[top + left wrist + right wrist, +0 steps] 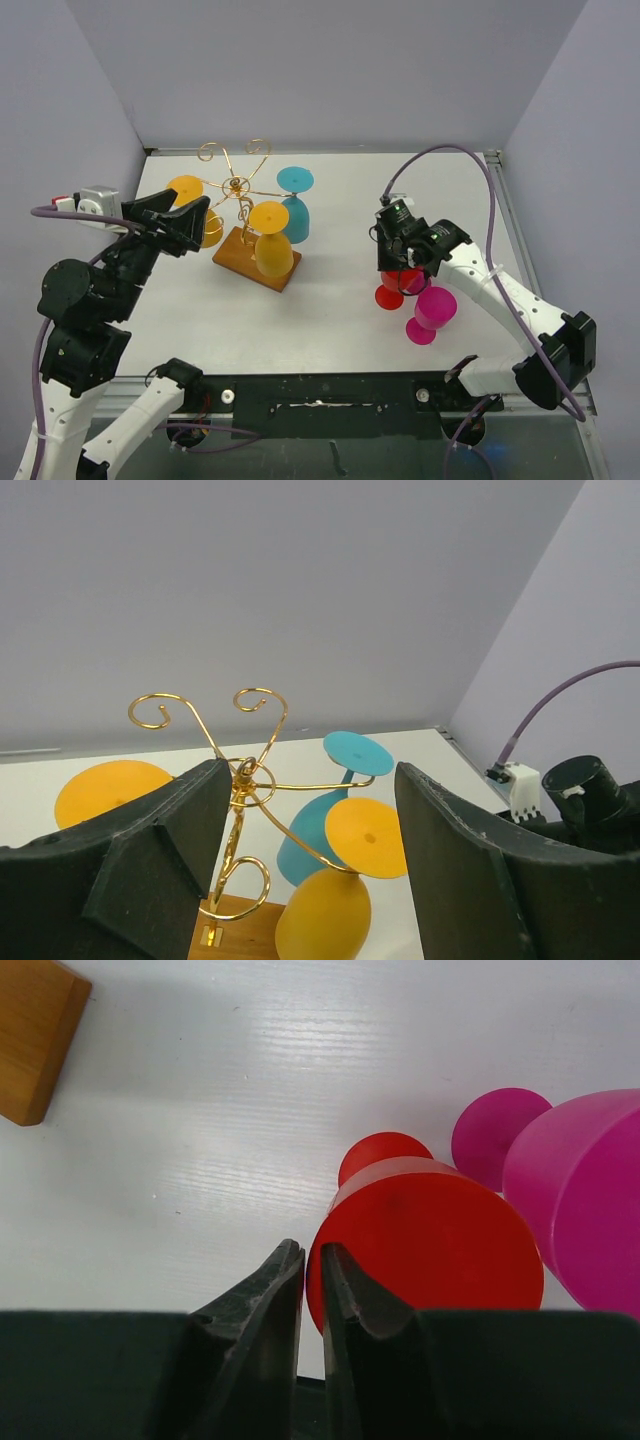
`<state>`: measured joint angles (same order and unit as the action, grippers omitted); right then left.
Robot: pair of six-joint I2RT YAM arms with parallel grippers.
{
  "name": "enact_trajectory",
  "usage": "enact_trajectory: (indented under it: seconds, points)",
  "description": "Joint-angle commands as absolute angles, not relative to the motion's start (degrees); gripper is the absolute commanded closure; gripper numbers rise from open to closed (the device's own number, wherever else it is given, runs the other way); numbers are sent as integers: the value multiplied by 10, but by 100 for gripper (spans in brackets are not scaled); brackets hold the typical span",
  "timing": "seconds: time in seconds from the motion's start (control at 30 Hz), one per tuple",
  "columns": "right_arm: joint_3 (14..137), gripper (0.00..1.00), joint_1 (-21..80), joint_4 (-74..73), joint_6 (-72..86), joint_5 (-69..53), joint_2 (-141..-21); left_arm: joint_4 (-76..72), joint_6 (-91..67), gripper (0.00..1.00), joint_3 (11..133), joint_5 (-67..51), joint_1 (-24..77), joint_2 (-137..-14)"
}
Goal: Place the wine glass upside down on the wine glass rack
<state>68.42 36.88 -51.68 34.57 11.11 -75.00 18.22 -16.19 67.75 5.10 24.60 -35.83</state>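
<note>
The gold wire wine glass rack stands on its wooden base at the left centre of the table. Two yellow glasses and a teal glass hang upside down on it. My right gripper is still slightly open around the rim of a red wine glass, right of the rack. In the right wrist view one finger is outside the red bowl and one inside. I cannot tell if its foot touches the table. My left gripper is open and empty beside the rack.
A magenta wine glass stands close to the right of the red one and shows in the right wrist view. Two curled rack arms at the back carry nothing. The table ends in a wall at the back and rails at the sides.
</note>
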Motion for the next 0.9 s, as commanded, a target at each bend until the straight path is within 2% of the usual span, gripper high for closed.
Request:
enact_trajectory:
  seconds: [0.0, 0.1, 0.23, 0.53, 0.73, 0.87]
  points:
    - [684, 84, 372, -508, 355, 129, -756, 158, -180, 36, 703, 23, 244, -366]
    - [683, 86, 372, -505, 357, 120, -762, 156, -185, 36, 707, 17, 244, -371]
    - [694, 100, 371, -505, 361, 100, -765, 159, -203, 36, 722, -9, 244, -382]
    - [728, 100, 369, -431, 358, 93, -693, 135, -250, 36, 737, -86, 244, -411]
    - [681, 100, 365, -345, 370, 100, -621, 119, -289, 36, 760, -222, 245, -459]
    - [660, 100, 363, -281, 368, 146, -566, 84, -324, 36, 757, -259, 244, -481]
